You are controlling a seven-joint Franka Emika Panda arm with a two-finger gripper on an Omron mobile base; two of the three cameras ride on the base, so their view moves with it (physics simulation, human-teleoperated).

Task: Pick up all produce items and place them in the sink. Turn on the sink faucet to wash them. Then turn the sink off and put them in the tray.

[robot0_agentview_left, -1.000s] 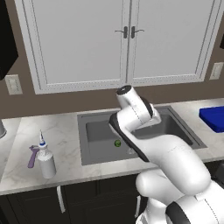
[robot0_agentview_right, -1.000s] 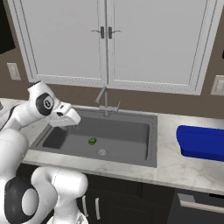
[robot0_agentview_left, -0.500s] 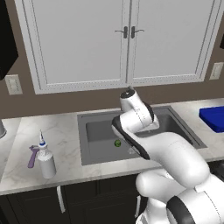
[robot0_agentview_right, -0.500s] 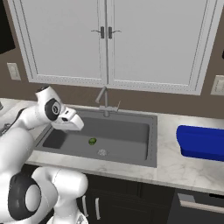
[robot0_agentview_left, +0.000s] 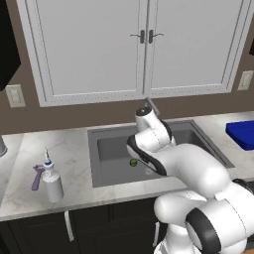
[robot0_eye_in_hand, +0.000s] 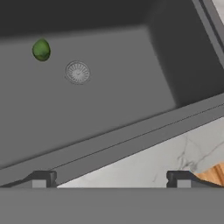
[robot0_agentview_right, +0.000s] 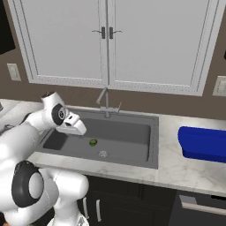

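A small green lime (robot0_agentview_right: 93,142) lies on the floor of the dark grey sink (robot0_agentview_right: 132,132), just left of the round silver drain (robot0_agentview_right: 103,154). In the left base view the lime (robot0_agentview_left: 133,162) peeks out beside my arm. My gripper (robot0_agentview_right: 80,131) hangs over the left part of the basin, above and to the left of the lime. In the hand view the gripper (robot0_eye_in_hand: 109,179) stands open with nothing between its fingertips (robot0_eye_in_hand: 41,178), and the lime (robot0_eye_in_hand: 41,50) sits far off at the upper left near the drain (robot0_eye_in_hand: 77,72). The faucet (robot0_agentview_right: 106,103) rises behind the basin. The blue tray (robot0_agentview_right: 203,143) rests on the right counter.
A white spray bottle (robot0_agentview_left: 52,181) and a purple tool (robot0_agentview_left: 37,177) stand on the marble counter left of the sink (robot0_agentview_left: 106,149). White wall cabinets (robot0_agentview_right: 106,39) hang above. The blue tray (robot0_agentview_left: 243,134) lies at the far right.
My hand has moved a little to the right and lower over the sink's left side. The lime has stayed in place. The jaws have stayed wide apart.
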